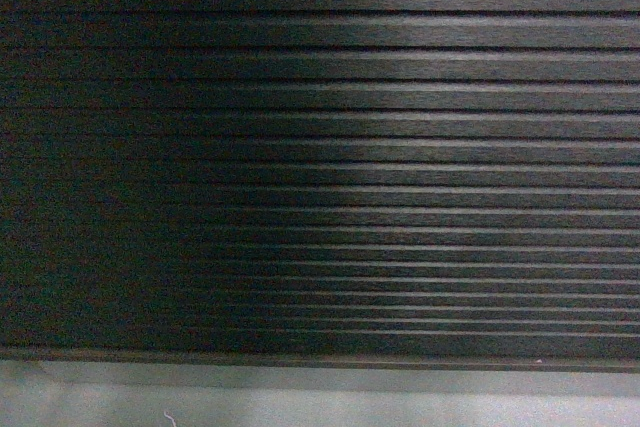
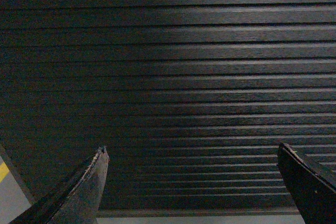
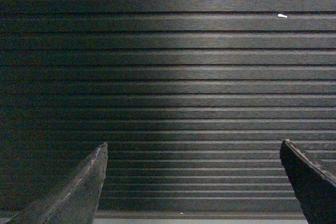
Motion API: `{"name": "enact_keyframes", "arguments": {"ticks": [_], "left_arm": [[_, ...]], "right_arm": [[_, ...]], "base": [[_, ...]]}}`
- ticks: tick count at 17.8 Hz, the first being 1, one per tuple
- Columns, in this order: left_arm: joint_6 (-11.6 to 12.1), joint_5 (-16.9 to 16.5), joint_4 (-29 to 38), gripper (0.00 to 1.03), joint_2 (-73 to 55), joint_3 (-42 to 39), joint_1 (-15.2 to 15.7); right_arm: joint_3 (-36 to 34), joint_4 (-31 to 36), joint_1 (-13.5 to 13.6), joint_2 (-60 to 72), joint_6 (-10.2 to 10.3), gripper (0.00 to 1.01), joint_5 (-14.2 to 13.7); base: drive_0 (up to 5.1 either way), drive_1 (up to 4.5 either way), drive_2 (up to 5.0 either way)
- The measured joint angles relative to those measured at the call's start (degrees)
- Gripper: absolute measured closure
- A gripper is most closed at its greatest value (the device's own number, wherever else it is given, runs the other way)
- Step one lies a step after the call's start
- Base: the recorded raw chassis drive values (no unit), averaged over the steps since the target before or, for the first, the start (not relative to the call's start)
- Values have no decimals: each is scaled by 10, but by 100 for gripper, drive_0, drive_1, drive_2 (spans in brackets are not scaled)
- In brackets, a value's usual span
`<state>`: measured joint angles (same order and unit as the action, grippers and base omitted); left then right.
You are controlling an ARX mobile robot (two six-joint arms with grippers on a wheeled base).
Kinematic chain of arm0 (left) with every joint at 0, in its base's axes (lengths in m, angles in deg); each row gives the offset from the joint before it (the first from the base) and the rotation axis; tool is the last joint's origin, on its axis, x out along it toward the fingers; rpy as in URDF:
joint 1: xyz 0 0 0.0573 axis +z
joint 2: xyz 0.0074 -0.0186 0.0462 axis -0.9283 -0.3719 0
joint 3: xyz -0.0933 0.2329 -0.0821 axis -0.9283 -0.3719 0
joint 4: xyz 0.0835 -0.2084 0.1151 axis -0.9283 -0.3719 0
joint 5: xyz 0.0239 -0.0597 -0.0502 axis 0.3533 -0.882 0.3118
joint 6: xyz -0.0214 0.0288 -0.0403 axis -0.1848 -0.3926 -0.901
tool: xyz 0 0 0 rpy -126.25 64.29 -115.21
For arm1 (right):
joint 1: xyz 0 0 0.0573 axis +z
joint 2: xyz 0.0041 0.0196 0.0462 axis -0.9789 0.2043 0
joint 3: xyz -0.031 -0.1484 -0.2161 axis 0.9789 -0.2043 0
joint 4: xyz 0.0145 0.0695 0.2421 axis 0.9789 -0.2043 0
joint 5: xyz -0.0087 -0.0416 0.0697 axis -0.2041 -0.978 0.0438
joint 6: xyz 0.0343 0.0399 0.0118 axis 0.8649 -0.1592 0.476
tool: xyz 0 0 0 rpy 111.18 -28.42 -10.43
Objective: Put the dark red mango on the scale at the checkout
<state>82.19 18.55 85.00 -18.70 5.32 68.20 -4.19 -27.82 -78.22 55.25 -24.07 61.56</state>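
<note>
**Both arms face the ribbed front of the checkout, jaws wide open and empty**

Head view: The picture is almost filled by the front of the checkout (image 1: 320,147), a dark black-brown wall of horizontal slats. Light falls on the right part, and the left part is in shadow. Under the slats runs a grey plinth (image 1: 320,379), and below it a strip of pale floor (image 1: 300,409) is visible. No arm appears in this view. The dark red mango and the scale are not seen in any of the three views, so I cannot tell where they are.

Left wrist view: The left gripper (image 2: 194,182) points straight toward the slatted front, close to its lower part. Its two dark fingers (image 2: 84,192) come in from the bottom corners, one at the left and one at the right, well apart from each other. The jaws are wide open and hold nothing; between them only the slats are seen. At the bottom left corner there is a piece of grey floor with a yellow mark (image 2: 3,171).

Right wrist view: The right gripper (image 3: 194,184) has nearly the same pose, level and directed at the slats. Its fingers (image 3: 79,192) also stand far apart at the two lower corners, so the jaws are wide open and empty. A small white speck (image 3: 282,16) sits on one slat at the upper right.
</note>
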Motion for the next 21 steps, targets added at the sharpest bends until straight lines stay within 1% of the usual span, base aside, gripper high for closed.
{"name": "enact_keyframes", "arguments": {"ticks": [21], "left_arm": [[0, 0, 0, 5, 0, 0, 0]], "right_arm": [[0, 0, 0, 0, 0, 3, 0]], "base": [[0, 0, 0]]}}
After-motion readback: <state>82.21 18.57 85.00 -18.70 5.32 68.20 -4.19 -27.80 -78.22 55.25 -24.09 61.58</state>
